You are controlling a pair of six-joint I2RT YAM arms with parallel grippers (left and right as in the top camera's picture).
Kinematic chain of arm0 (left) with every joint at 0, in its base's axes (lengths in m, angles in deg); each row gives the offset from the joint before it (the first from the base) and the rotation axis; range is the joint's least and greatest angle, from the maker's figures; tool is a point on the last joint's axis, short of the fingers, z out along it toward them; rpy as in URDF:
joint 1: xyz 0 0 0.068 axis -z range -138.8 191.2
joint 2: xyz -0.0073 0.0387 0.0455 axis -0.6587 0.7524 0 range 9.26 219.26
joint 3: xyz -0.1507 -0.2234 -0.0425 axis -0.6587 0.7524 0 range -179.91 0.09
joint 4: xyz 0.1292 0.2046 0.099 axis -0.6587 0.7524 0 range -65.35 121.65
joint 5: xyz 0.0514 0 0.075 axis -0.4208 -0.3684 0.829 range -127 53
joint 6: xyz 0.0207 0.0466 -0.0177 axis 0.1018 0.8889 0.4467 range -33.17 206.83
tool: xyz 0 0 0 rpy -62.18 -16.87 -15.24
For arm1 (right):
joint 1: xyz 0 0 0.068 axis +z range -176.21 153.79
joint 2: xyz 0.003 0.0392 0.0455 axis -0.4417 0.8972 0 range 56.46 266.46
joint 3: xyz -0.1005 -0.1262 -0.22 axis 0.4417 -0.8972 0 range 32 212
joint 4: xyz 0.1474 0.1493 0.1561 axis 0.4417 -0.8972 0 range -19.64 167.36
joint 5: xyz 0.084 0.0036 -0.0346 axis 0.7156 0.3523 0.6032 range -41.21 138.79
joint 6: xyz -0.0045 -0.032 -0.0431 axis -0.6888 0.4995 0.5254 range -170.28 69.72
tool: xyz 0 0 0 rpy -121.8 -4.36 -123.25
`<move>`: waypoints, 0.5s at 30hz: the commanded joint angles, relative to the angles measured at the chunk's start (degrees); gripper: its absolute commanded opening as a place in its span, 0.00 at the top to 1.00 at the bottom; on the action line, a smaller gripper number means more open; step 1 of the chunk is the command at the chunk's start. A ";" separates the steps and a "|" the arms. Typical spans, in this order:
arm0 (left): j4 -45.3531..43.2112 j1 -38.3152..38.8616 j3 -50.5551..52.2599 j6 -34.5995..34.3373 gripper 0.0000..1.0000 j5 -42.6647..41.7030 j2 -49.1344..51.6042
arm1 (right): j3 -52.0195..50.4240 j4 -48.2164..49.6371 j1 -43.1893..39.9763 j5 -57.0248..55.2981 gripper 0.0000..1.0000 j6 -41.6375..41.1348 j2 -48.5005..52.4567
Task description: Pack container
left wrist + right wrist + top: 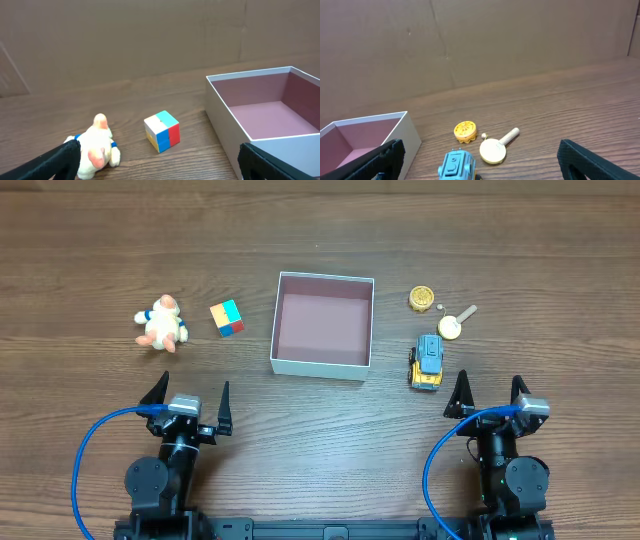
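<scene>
The container (322, 366) is a square white box with a dusty pink inside, at the table's middle; it also shows in the left wrist view (225, 117) and the right wrist view (412, 135). Nothing lies in it. Left of it sit a multicoloured cube (226, 318) (162, 131) and a cream plush toy (162, 324) (97, 147). Right of it lie a blue and yellow toy vehicle (427, 362) (456, 166), a yellow round disc (421, 299) (465, 131) and a small wooden paddle (453, 323) (494, 148). My left gripper (189, 398) (160, 170) and right gripper (488, 394) (480, 167) are open and empty, near the front.
The table is dark brown wood (320, 220). A brown cardboard wall (150, 35) stands behind the table in both wrist views. Blue cables (85, 455) loop beside each arm base.
</scene>
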State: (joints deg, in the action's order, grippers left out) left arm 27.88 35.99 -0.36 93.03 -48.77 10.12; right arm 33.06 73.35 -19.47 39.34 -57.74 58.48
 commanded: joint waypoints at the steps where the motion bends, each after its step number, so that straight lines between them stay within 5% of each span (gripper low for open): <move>1: -0.04 0.09 0.17 0.46 0.00 0.33 -0.61 | -0.61 0.31 -0.22 -0.83 0.00 0.22 -0.35; 5: -0.04 0.09 0.17 0.46 0.00 0.33 -0.61 | -0.61 0.46 -0.15 16.55 0.00 -10.36 -0.35; 10: -0.04 0.09 0.17 0.46 0.00 0.33 -0.61 | -0.28 7.52 -0.15 35.69 0.00 -10.82 -0.35; 15: -0.04 0.09 0.17 0.46 0.00 0.33 -0.61 | 16.31 -5.42 -0.15 31.34 0.00 -5.57 5.27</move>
State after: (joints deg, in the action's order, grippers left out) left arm 27.90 35.99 -0.36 93.03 -48.77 10.12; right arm 39.20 72.37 -19.47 72.48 -67.16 60.23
